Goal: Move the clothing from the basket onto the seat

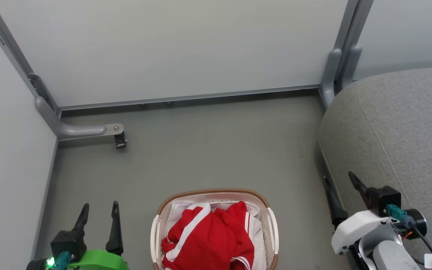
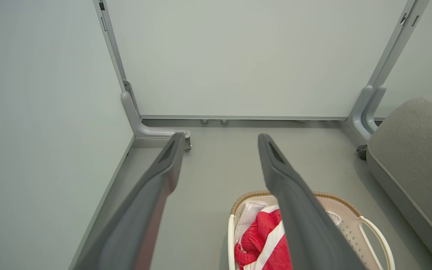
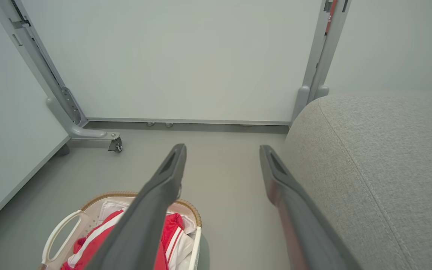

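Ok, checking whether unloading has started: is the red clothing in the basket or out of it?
In. The red clothing lies bunched inside the basket, on top of its white liner.

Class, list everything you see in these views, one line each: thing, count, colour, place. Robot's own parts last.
floor: one, grey, underneath everything
seat: one, grey, right side
basket: one, white with brown rim, on the floor
clothing: one heap, red with white stripes, in the basket
partition panels: three, pale grey, left, ahead, behind the seat
frame feet: two, grey metal, far corners
left gripper: one, dark fingers, open, lower left
right gripper: one, dark fingers, open, lower right by the seat
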